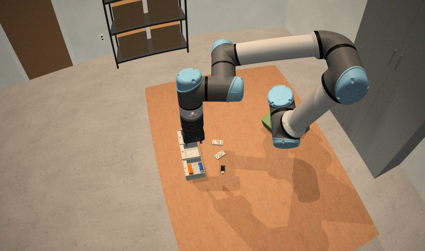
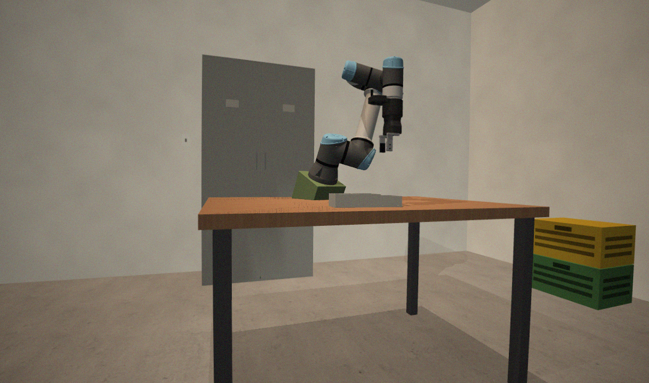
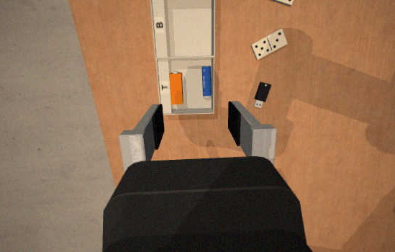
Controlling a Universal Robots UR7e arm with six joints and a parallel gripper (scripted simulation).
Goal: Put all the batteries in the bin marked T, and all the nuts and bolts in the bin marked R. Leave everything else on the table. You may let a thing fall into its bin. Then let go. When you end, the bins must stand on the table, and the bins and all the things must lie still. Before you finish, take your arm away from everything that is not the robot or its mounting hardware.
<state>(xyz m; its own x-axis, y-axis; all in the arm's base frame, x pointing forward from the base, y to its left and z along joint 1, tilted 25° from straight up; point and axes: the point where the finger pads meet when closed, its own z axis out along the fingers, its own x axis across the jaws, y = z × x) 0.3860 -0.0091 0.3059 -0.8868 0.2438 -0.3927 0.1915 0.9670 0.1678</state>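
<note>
Gripper [image 3: 193, 124] hangs high above the table [image 3: 333, 180], jaws wide apart and empty; two batteries [image 3: 175, 88] lie in bin T [image 3: 164, 86] just ahead, long axes along the bin row.

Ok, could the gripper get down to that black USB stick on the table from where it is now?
Probably yes. The gripper hangs open and empty above the table, and the USB stick lies flat in the open beside bin T, with nothing over it and the domino apart.
</note>
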